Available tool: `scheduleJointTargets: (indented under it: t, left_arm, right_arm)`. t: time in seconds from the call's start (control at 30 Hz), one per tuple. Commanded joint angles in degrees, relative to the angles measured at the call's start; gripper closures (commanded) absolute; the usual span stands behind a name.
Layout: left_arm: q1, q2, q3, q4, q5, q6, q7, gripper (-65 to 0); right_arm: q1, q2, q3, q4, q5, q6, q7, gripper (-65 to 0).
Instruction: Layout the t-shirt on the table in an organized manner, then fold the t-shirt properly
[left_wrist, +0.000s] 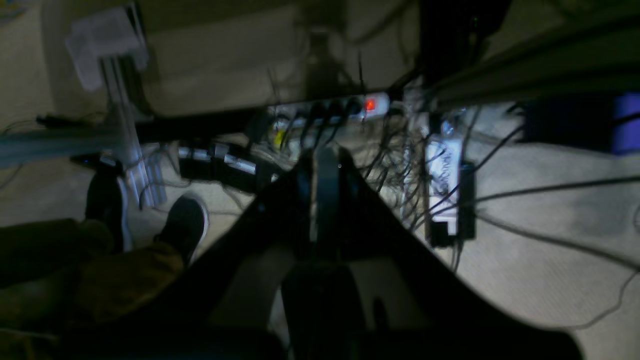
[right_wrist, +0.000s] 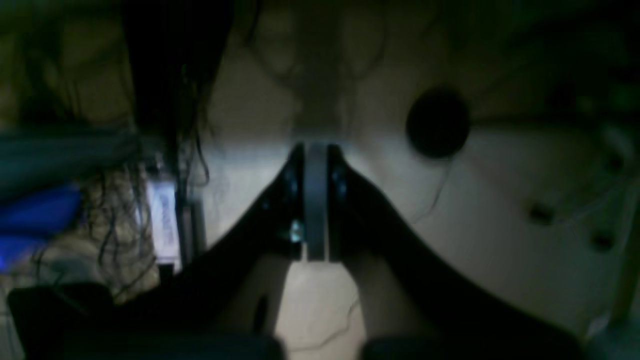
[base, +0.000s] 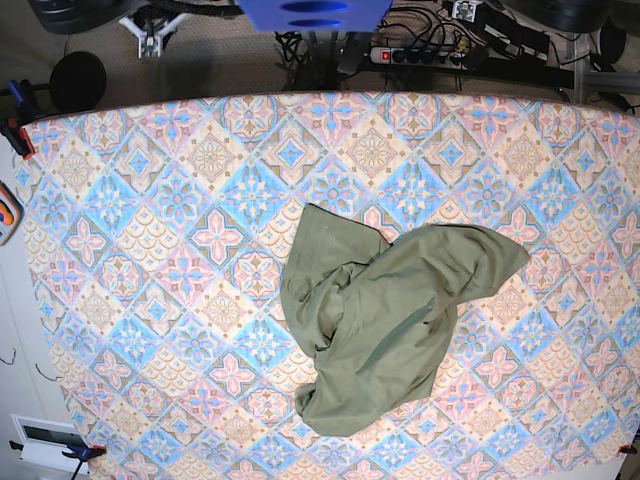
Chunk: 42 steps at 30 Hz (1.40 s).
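Plain olive-green t-shirt (base: 385, 320). The table (base: 150, 250) cloth shows diamond floral tiles in blue, pink and cream. Beyond its edge, a white power strip (base: 420, 55) bears a red light.

Finding no readable text anywhere: showing only blurred, illegible dark marks on a white box (left_wrist: 442, 172) among cables on the floor, and nothing printed legible on the t-shirt (base: 385, 310).

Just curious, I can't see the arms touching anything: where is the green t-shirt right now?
In the base view, the t-shirt lies crumpled on the patterned table, slightly right of centre, with no gripper near it.
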Motion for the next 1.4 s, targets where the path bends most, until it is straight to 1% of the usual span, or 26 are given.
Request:
scheduleJointTargets:
  t: [0.0, 0.2, 0.3, 0.4, 0.47, 0.5, 0.6, 0.77, 0.83, 1.0, 1.07, 1.13, 1.27, 1.37]
  left_arm:
    - [2.0, -0.3, -0.2, 4.3, -0.1, 0.2, -0.3, -0.6]
    - [7.6, -0.3, -0.2, 22.9, -0.4, 0.1, 7.1, -0.6]
    - [8.5, -0.3, -0.2, 29.6, -0.5, 0.1, 11.4, -0.6]
    - [8.3, -0.3, -0.2, 35.5, -0.6, 0.1, 17.1, -0.7]
    - [8.0, -0.3, -0.2, 38.2, -0.6, 0.1, 19.6, -0.7]
    - [8.0, -0.3, -0.2, 39.2, -0.6, 0.0, 20.0, -0.7]
    - [6.6, -0.3, -0.1, 40.7, -0.6, 0.0, 20.2, -0.7]
    - [4.9, -0.3, -0.3, 40.7, -0.6, 0.0, 20.3, -0.9]
    - [3.9, -0.3, -0.3, 40.7, -0.6, 0.0, 20.3, -2.8]
    - [1.9, -0.2, -0.1, 40.6, -0.6, 0.0, 20.3, -11.2]
    - [0.7, -0.1, -0.1, 40.6, -0.6, 0.0, 20.3, -12.4]
    - [0.1, 0.0, -0.2, 40.4, -0.7, 0.1, 21.4, -12.2]
    - [-3.3, -0.2, -0.7, 40.9, -6.0, 0.1, 27.6, -12.2]
    - [-4.3, -0.2, -3.6, 42.2, -11.3, 0.1, 29.7, -12.2]
  right_arm:
    - [-1.9, 0.2, 0.8, 2.8, -0.1, -0.4, -0.4, 0.0]
    - [-4.5, 0.2, 0.5, 16.7, -0.1, -0.4, -5.9, 0.0]
    - [-5.8, 0.2, 0.4, 18.5, -0.1, -0.4, -7.2, 0.0]
    - [-5.1, 0.2, 0.1, 19.1, -0.2, -0.4, -8.7, -0.1]
    - [-3.2, 0.2, -2.1, 19.5, -0.2, -0.4, -10.1, -0.2]
    - [-2.4, 0.2, -3.2, 19.5, -0.2, -0.4, -11.0, -0.2]
    - [0.9, 0.2, -6.5, 19.5, -0.2, -0.4, -14.3, -0.2]
    - [8.1, 0.2, -14.2, 19.5, -0.2, -0.4, -19.0, -0.2]
    - [10.9, 0.2, -17.2, 19.5, -0.2, -0.4, -20.6, -0.2]
    - [19.7, 0.1, -27.3, 19.5, -0.2, -0.4, -25.8, -0.3]
    - [23.7, -0.1, -30.4, 19.5, -0.1, -0.4, -28.2, -0.3]
    - [27.0, -0.3, -31.5, 19.4, -0.1, -0.4, -30.4, -0.3]
    - [30.5, -2.0, -32.0, 19.2, -0.1, -0.4, -31.1, -0.4]
    - [34.2, -4.4, -33.7, 18.4, -0.3, -0.4, -31.3, -1.2]
